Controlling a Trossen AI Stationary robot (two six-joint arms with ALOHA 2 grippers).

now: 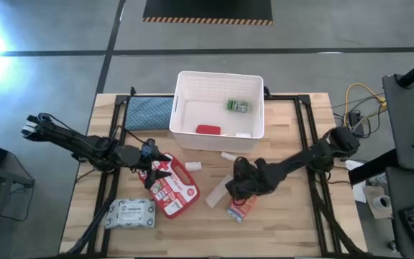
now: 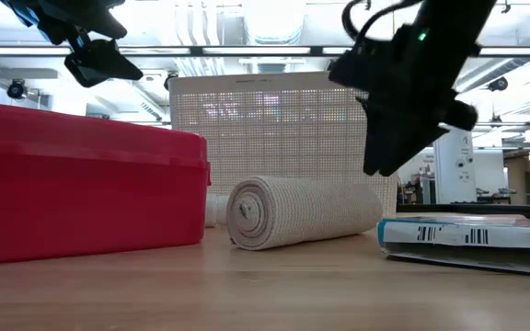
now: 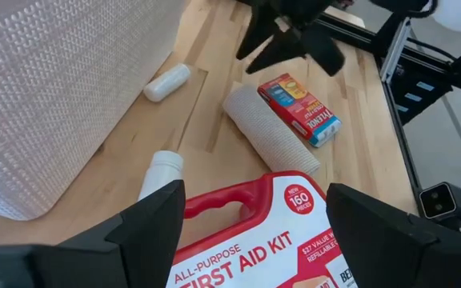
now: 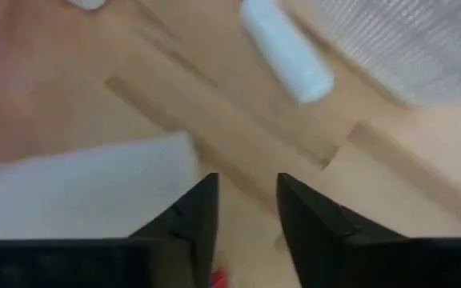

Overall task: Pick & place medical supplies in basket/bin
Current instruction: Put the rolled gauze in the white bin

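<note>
Hovering right tool [image 1: 237,188], narrowly parted, empty, above bandage roll [image 1: 216,191]

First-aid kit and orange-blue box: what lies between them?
The bandage roll, seen in the high view, lying between the kit and the box.

The table [image 1: 279,230] is pale wood with visible grain, matt. The basket [image 1: 214,90] is white plastic, its walls finely perforated. The bandage roll [image 2: 302,213] is rough, woven beige cloth. The first-aid case [image 3: 270,240] looks smooth and slightly glossy. The small box [image 3: 298,108] is printed glossy card.
</note>
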